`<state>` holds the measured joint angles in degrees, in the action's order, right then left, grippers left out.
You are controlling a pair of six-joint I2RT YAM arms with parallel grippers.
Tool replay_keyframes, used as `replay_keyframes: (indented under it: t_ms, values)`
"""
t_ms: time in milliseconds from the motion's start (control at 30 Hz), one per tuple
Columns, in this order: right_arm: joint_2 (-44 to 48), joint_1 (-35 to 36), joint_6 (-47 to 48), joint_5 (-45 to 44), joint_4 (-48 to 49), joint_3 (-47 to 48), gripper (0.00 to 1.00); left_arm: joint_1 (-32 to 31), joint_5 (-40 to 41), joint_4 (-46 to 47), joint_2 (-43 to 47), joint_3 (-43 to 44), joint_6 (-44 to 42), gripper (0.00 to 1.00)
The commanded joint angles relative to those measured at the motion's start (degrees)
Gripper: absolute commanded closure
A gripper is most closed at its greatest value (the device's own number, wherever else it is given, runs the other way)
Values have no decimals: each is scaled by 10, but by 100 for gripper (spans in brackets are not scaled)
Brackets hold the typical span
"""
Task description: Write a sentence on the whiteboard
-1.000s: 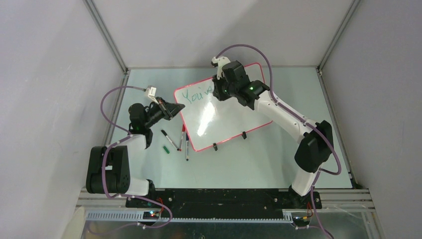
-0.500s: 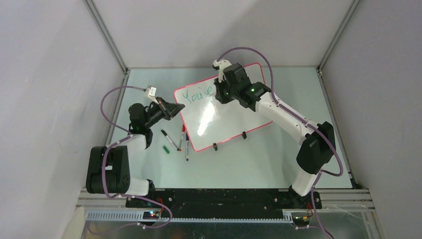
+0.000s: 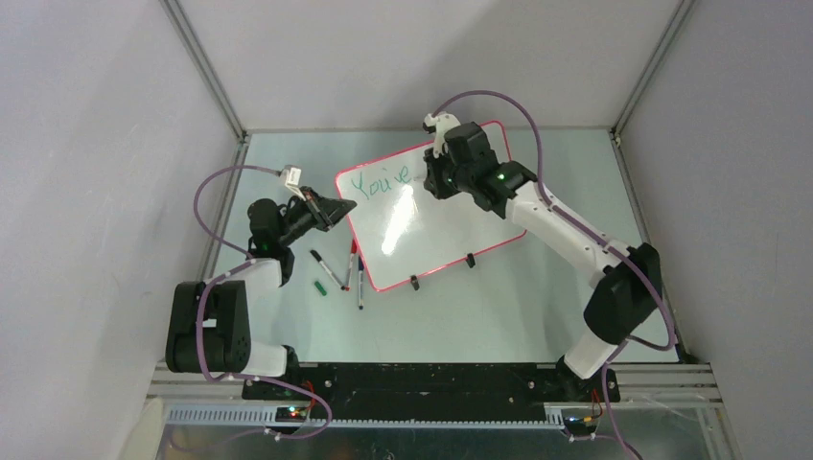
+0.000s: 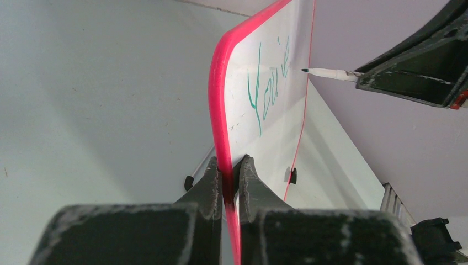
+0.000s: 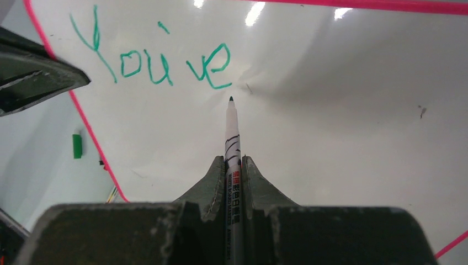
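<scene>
1. Your left gripper (image 4: 227, 168) is clamped on the whiteboard (image 3: 436, 240), with 1 finger on each side of the red rim at its left edge.
2. The whiteboard sits far-centre on the table (image 3: 288, 153), skewed. Its 2 clip feet (image 3: 414, 282) are on the near long edge.
3. Your right gripper (image 5: 234, 160) is over the board's far side, pinched tight on a white marker (image 5: 232, 138) whose tip sticks out past the fingers.
4. The marker tip is just right of and below the last "e". You can't tell from these views whether it touches the surface.
5. The sentence (image 5: 154, 61) reads only "You've", in teal-green, on 1 line in the board's far-left corner.
6. Loose markers (image 3: 327, 269) and 1 green cap (image 3: 320, 287) lie on the table just left of the board's near-left corner.
</scene>
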<state>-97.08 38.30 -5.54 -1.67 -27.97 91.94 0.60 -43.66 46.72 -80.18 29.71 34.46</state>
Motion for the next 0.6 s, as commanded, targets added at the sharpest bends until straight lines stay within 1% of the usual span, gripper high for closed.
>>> replay_keyframes:
  t_ms: [0, 100, 267, 400, 533, 567]
  values:
    - [76, -10, -4, 52, 75, -41, 100, -8, 63, -78, -20, -17, -109, 100]
    - [116, -21, -7, 61, 119, -87, 100, -8, 63, -77, -21, -17, -108, 100]
    - [141, -45, -12, 49, 130, -114, 100, -8, 64, -77, -20, -18, -107, 100]
    - [150, -81, -29, 38, 131, -130, 100, -8, 67, -78, -20, -18, -107, 100]
    - [151, -153, -55, 18, 120, -131, 100, -8, 70, -79, -20, -17, -107, 100]
    - [149, -189, -60, 25, 115, -131, 100, -8, 71, -79, -20, -17, -107, 100]
